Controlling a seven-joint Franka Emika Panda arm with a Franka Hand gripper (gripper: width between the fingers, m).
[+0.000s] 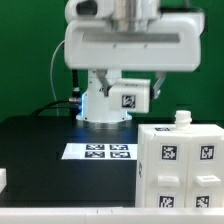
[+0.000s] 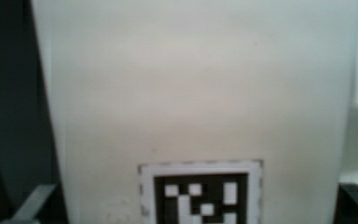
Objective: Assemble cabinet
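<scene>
One big white cabinet (image 1: 180, 165) on the black desk (image 1: 40, 135), low on the exterior view's right. Full of black-and-white square tags (image 1: 168, 153) on its front and side. Small white knob (image 1: 182, 118) on top of it, standing upright.

Fingers partly open, holding a small white block: clear in the exterior view. Very close between the fingers, in the wrist view, one flat white panel (image 2: 194, 90), filling almost the whole picture. One square tag (image 2: 202, 195) on that panel, near one end. Dark strip on the left of the panel, mostly pale on the right. This panel is a face of the held block.

Big white robot arm (image 1: 130, 45) high up in the exterior view, above the desk. Round white base (image 1: 103, 108) under it, at the back. One small white block with a tag (image 1: 130, 97) held between the fingers above the desk, tilted a little. Flat marker board (image 1: 100, 152) lying on the desk in front of the base, near the cabinet but apart from it. Green wall (image 1: 30, 50) behind everything.
</scene>
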